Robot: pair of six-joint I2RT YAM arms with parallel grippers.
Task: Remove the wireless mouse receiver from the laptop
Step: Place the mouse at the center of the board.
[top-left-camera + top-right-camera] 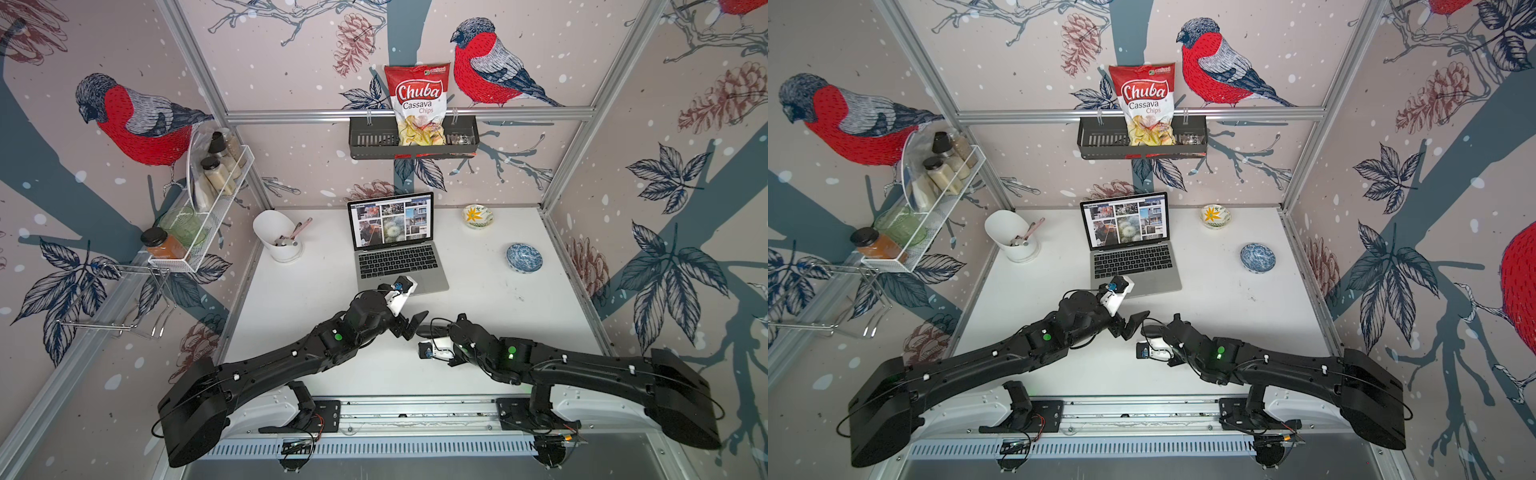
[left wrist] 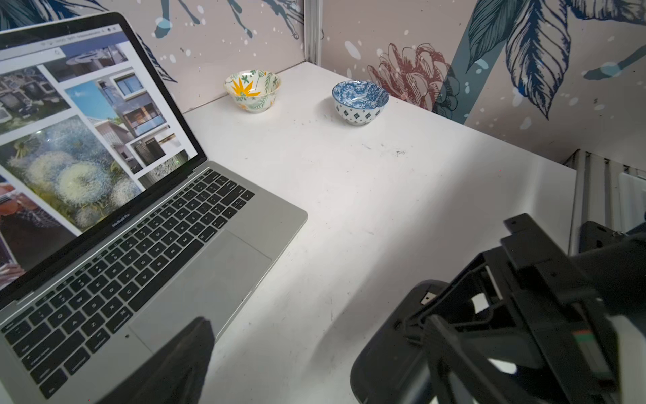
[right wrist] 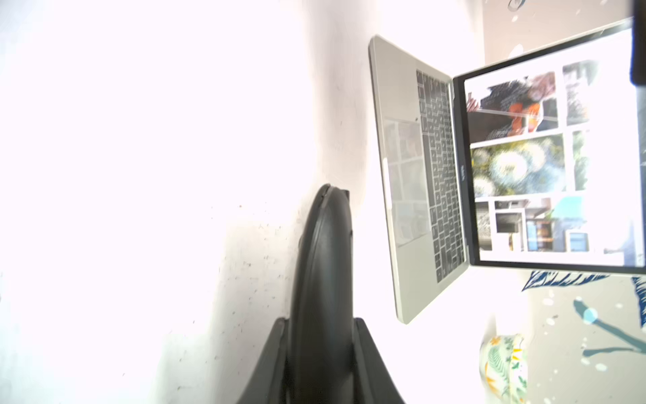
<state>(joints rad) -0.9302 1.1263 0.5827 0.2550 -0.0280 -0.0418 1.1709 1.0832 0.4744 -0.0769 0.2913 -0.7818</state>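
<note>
1. Where the two arms meet over the near middle of the white table point(image 1: 498, 332), the left gripper point(image 1: 415, 326) hangs with its jaws spread wide and nothing between them. It is just left of the black mouse point(image 1: 428, 331).
2. The right gripper point(image 3: 318, 332) is clamped on that mouse, which shows edge-on between its fingers point(image 3: 367, 353) in the right wrist view. Whether the mouse touches the table I cannot tell.
3. What looks like the wireless mouse receiver point(image 2: 427, 298) sits in a recess in the mouse's body. Only a small silvery end shows in the left wrist view, and it is too small to pick out in both top views.
4. The laptop point(image 1: 395, 262) stands open at the far middle of the table, its screen lit with a grid of photos. Its near edge lies just beyond the grippers.
5. Right of the laptop sits a blue patterned bowl point(image 1: 524, 257), with a yellow-flowered bowl point(image 1: 478, 216) farther back. A white utensil holder point(image 1: 278, 237) stands to the laptop's left.
</note>
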